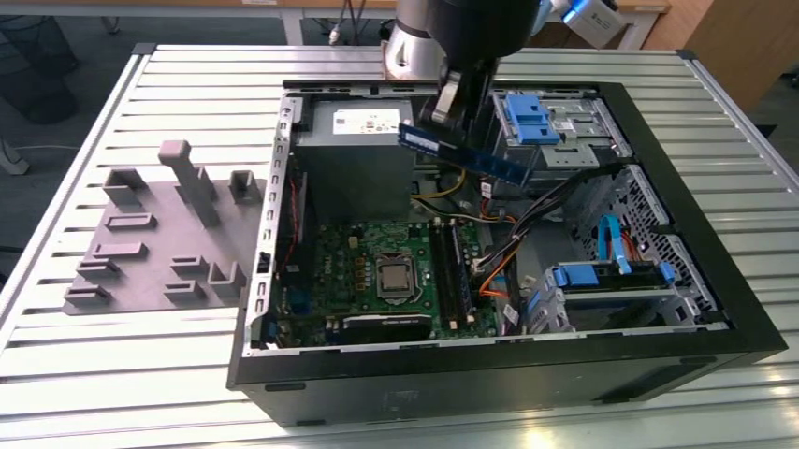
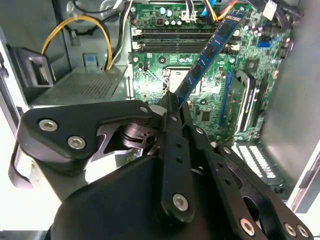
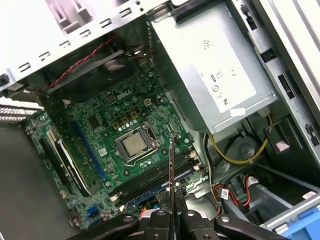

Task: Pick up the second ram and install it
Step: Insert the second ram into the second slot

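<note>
Hovering over the open computer case (image 1: 699,323), the gripper (image 2: 172,102) has its fingers clenched near the middle of the second ram (image 2: 210,52). Its long axis lies crosswise to the fingers, angled above the motherboard (image 2: 165,75), whose black memory slots (image 2: 172,41) lie below.

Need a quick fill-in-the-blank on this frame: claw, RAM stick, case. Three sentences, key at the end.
1. The claw is shut on a long, narrow stick of ____ colour, the second ram.
2. In the exterior view the second ram hangs ____ the open computer case, not yet seated in a slot.
3. On the motherboard the square silver processor sits bare, with no ____ mounted on it.

Missing words: blue; above; cooler
</note>
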Action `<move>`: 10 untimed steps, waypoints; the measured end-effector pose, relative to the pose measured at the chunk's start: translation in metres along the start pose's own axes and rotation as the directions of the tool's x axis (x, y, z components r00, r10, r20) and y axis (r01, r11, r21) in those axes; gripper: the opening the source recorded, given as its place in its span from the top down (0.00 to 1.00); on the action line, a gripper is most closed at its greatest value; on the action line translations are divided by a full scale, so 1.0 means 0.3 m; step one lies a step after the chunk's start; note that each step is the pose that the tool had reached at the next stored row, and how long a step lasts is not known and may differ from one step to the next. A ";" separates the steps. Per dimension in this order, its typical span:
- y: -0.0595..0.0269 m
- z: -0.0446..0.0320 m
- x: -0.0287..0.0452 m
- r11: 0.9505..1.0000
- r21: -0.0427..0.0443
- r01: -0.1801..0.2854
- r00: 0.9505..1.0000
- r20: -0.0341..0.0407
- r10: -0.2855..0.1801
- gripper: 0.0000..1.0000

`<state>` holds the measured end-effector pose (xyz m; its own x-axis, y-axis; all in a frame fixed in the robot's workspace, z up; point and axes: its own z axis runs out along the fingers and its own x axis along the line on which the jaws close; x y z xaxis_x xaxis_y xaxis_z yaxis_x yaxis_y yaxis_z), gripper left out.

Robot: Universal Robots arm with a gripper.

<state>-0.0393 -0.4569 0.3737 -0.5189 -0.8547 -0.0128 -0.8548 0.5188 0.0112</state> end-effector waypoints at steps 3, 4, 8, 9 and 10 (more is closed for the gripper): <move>0.000 0.001 0.000 0.999 0.001 -0.050 0.999 0.000 0.049 0.86; 0.000 0.002 0.000 0.998 0.001 -0.066 0.998 0.001 0.066 0.86; 0.000 0.002 0.000 0.996 0.001 -0.089 0.996 0.001 0.089 0.86; 0.000 0.002 0.000 0.996 0.001 -0.089 0.996 0.001 0.089 0.86; 0.000 0.002 0.000 0.996 0.001 -0.089 0.996 0.001 0.089 0.86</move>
<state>-0.0393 -0.4569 0.3731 -0.5928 -0.8052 -0.0128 -0.8053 0.5927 0.0112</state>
